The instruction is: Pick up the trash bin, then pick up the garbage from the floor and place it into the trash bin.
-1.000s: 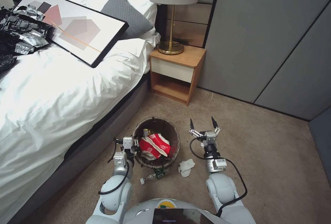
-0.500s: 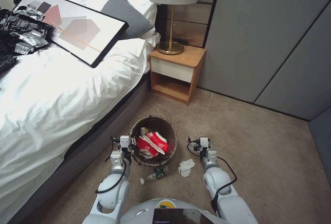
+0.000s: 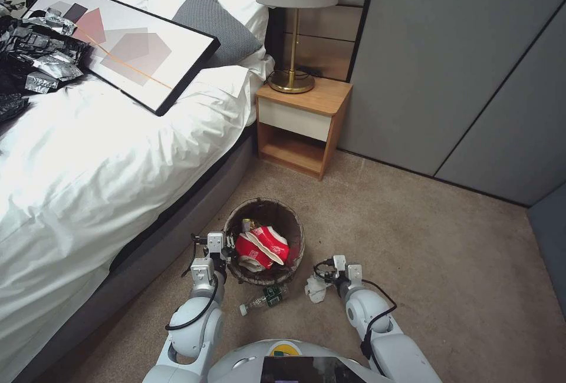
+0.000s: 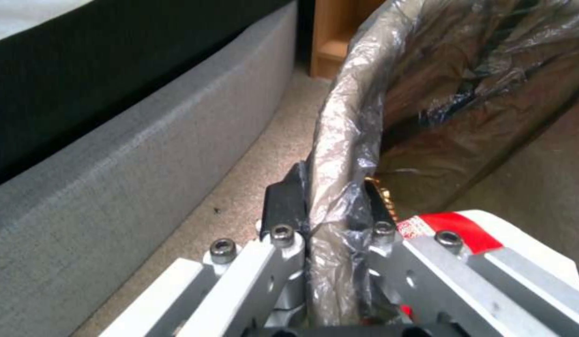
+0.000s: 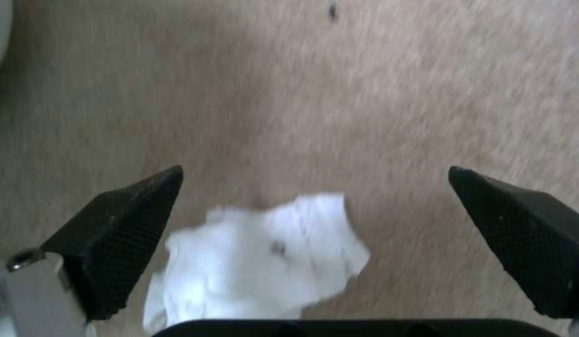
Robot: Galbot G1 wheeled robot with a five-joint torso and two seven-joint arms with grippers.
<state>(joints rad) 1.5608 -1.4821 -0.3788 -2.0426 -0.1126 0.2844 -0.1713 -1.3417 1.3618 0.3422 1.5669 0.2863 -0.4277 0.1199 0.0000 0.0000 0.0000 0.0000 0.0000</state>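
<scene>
Carpet carries the trash bin just beside the grey base of the bed, in front of the wooden nightstand. The bin's clear bag liner is folded over its rim, and inside lie crumpled red-and-white wrappers, piled toward the robot's side of the bin, with a small yellowish piece behind them that is too small to make out.

The left gripper sits at the bin's rim on the bed side; in the left wrist view its fingers are closed on the liner-covered rim, one pad outside and one inside the bin.

On the floor outside the bin, a clear bottle with a green label lies on its side just at the bin's near edge. A white tissue lies crumpled on the carpet a little to the right of the bottle, near the bin but apart from it.

The right gripper is low over the carpet right at the tissue. In the right wrist view its two black fingertips stand wide apart, open and holding nothing, with the tissue on the carpet between them, nearer one tip than the other
</scene>
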